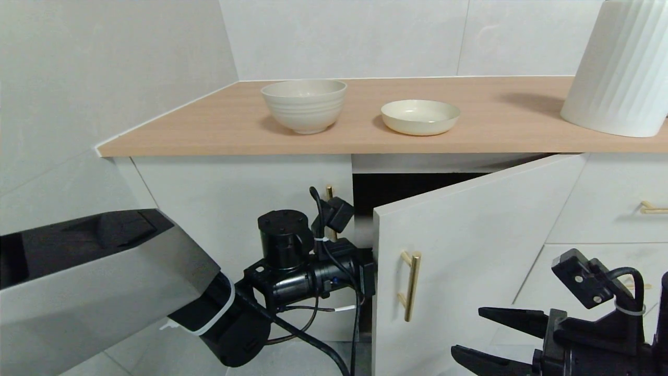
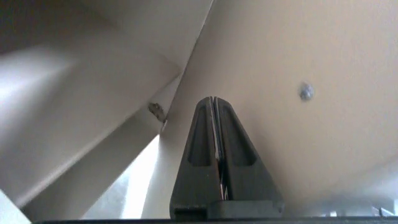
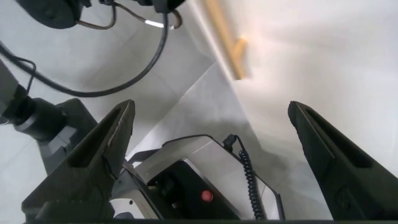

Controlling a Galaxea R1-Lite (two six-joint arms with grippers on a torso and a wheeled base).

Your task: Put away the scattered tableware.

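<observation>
Two items upper centre on counter (image 1: pixel 209 130): bowl (image 1: pixel 304 104), plate (image 1: pixel 420 116). Left gripper (image 2: pixel 214 107) pinched together at cabinet door (image 1: pixel 469 235) edge, mid-frame; right gripper (image 1: pixel 467 330) spread, lower right, likely farther from plate.

The right tool (image 3: pixel 210 107) has its two dark fingers (image 3: pixel 102 155) splayed way out to either side. In the gap between them there's the white cabinet door (image 3: pixel 323 56), with its brass handle (image 3: pixel 221 34) running close to the door's edge, and pale floor tiles (image 3: pixel 81 50) beside it. Farther off, part of the left arm (image 3: pixel 53 9) sits near that door edge, with a black cable (image 3: pixel 165 34) looping off it over the tiles.
</observation>
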